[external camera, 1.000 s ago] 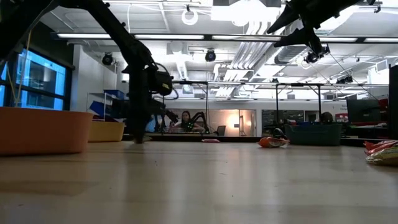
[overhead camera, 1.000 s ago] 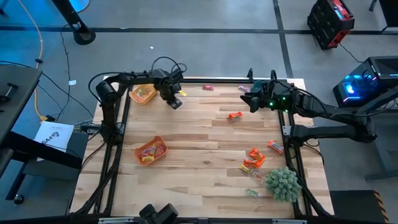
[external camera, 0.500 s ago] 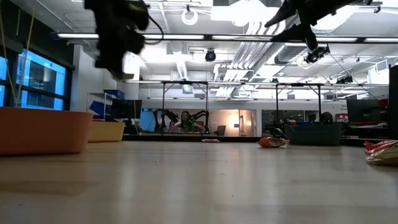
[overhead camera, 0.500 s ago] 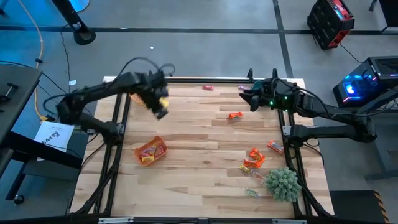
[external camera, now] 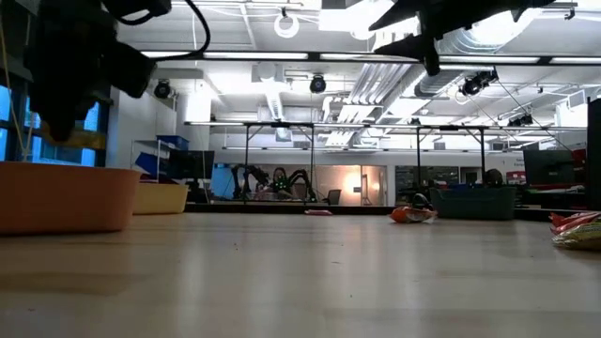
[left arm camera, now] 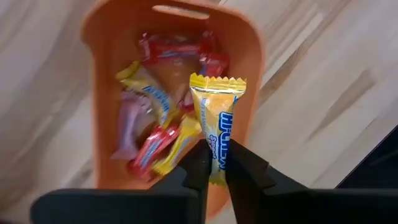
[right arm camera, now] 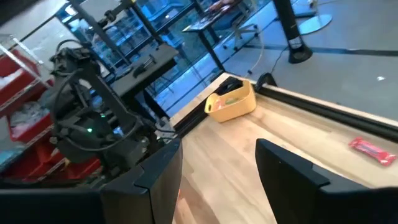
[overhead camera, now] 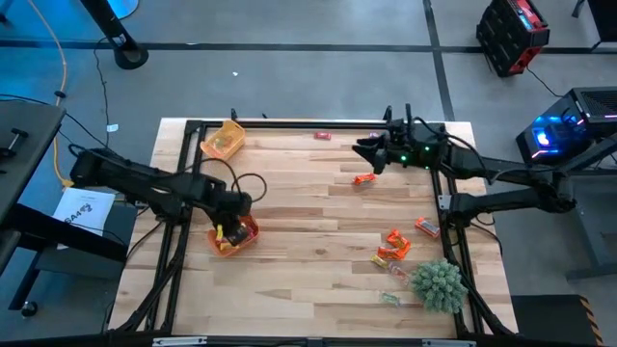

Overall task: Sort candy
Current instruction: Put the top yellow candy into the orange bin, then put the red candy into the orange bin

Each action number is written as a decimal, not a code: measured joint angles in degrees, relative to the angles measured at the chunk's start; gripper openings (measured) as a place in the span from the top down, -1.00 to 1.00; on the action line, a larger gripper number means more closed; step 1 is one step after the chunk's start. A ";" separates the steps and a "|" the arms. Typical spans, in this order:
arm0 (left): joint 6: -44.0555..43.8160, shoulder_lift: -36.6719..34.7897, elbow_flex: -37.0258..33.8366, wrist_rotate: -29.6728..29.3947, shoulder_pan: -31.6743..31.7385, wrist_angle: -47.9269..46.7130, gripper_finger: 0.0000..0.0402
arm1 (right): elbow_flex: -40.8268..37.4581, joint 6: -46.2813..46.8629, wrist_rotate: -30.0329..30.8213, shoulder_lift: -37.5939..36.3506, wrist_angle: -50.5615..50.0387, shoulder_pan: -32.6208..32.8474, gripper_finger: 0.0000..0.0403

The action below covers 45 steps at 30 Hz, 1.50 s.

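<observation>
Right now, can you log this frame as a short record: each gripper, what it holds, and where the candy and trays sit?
left gripper: shut on a yellow candy, above the orange tray
right gripper: open, empty, over the table's far side
orange tray contents: red, yellow and pink candies
yellow tray: far left corner
loose candy: near the green plant ball

The left tool (left arm camera: 214, 163) hangs above the near-left tray (overhead camera: 249, 236), pinching a candy (left arm camera: 217, 121). The right tool (overhead camera: 365, 151) hovers over the counter's (overhead camera: 308, 260) far right, above another candy (overhead camera: 363, 178).
</observation>
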 joint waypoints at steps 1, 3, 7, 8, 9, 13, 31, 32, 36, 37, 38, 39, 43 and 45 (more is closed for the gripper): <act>-1.04 0.00 -0.46 -0.04 -0.02 1.17 0.74 | 0.00 0.00 -0.66 0.61 0.65 0.00 0.02; -1.64 -0.03 -0.50 -0.21 0.35 2.13 0.64 | 0.00 0.47 -1.86 1.70 1.87 0.00 0.02; -0.19 -0.04 -0.28 -0.21 2.68 2.06 0.47 | 0.00 -0.09 -2.21 3.30 5.11 -0.59 0.02; 0.91 -0.04 0.14 -0.20 3.60 2.05 0.43 | 0.00 -0.27 -2.22 3.71 5.75 -1.15 0.02; 2.09 -0.04 0.69 -0.20 4.65 2.20 0.39 | 0.09 -0.40 -1.95 4.34 6.02 -2.03 0.02; 6.73 -0.04 4.07 -2.71 10.74 3.03 0.26 | 7.46 -1.42 -0.43 10.78 -2.11 -7.06 0.02; 14.01 -0.09 14.73 -6.86 26.01 21.37 0.17 | 59.93 -25.49 -2.48 65.70 -44.01 -23.04 0.02; 13.88 -0.09 14.73 -6.86 25.76 21.83 0.17 | 61.70 -25.85 -2.84 67.75 -45.32 -23.03 0.02; 11.94 -0.07 14.73 -6.88 24.91 23.04 0.17 | 66.82 -27.32 -6.03 73.59 -47.92 -22.56 0.02; 11.60 -0.07 14.73 -6.90 24.74 23.11 0.17 | 67.61 -27.65 -6.26 74.61 -47.98 -22.38 0.02; 11.36 -0.07 14.73 -6.92 24.63 23.10 0.17 | 68.19 -28.07 -6.35 75.55 -48.13 -22.23 0.02; 11.34 -0.07 14.73 -7.08 24.55 23.08 0.17 | 68.58 -28.06 -6.33 76.44 -48.33 -22.03 0.02; 11.29 -0.07 14.73 -7.73 24.29 23.15 0.17 | 69.01 -28.09 -6.43 79.07 -48.43 -21.60 0.02; 11.01 -0.07 14.73 -7.80 24.31 23.17 0.17 | 69.02 -28.52 -6.79 80.21 -48.70 -21.32 0.02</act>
